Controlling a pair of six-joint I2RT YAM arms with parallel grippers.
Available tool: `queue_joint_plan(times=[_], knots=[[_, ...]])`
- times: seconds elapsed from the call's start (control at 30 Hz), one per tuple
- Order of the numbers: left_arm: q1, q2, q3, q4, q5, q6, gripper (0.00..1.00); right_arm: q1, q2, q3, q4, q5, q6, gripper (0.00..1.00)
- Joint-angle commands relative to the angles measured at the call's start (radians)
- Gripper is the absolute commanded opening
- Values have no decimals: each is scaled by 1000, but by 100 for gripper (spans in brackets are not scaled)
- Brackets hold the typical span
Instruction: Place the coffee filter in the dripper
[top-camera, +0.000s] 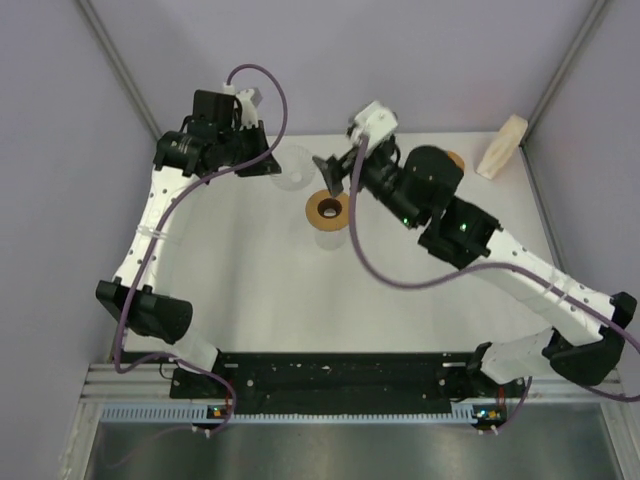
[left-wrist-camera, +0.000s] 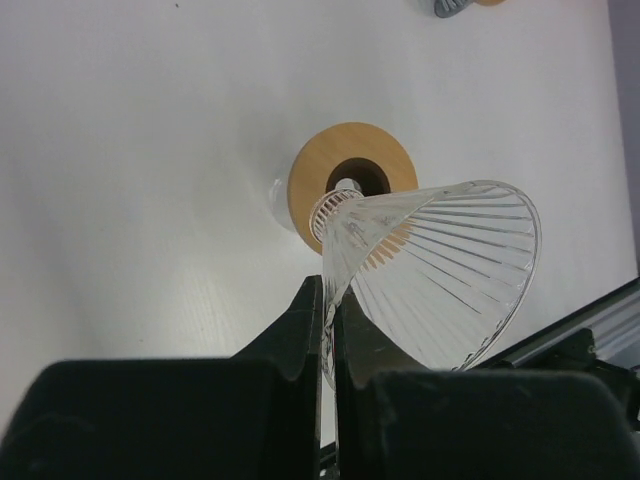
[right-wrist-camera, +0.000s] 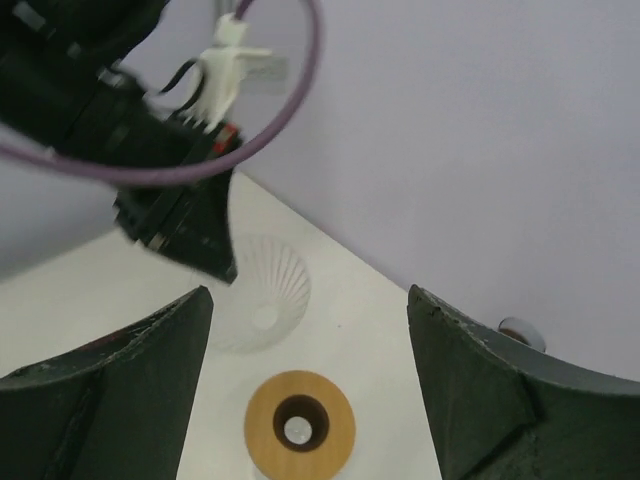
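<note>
The left end effector (left-wrist-camera: 328, 300) is clamped shut on the rim of the clear ribbed coffee filter (left-wrist-camera: 440, 270). It holds the cone tipped on its side, narrow end towards the wooden ring (left-wrist-camera: 385, 150) of the clear glass dripper standing on the white worktop (top-camera: 250, 280). In the overhead view the right end effector (top-camera: 330, 172) hangs just above that ring, near the middle of the frame, with its jaws wide apart and nothing in them.

A pale beige wedge leans at the upper right of the overhead frame, well apart from both arms. So this looks like the preparing step, with the held filter being readied to go into the dripper. Next, I would guess, the left arm must bring the mouth upward and hold it steady. The right must reach to the filter in the left gripper and pinch the thin paper without crushing it.
</note>
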Motion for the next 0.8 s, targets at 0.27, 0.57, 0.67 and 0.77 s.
queue_joint_plan(times=[0.27,0.57,0.67,0.77], knots=[[23,-46,-127,106,153,-154,0,-254,321,346,-363,-235,694,66],[21,-30,-133,114,168,-155,0,-255,445,416,-469,-173,669,40],[17,-18,-133,119,178,-158,0,-269,450,403,-478,-164,668,24],[-9,8,-119,125,168,-147,0,-309,444,371,-487,-174,674,10]])
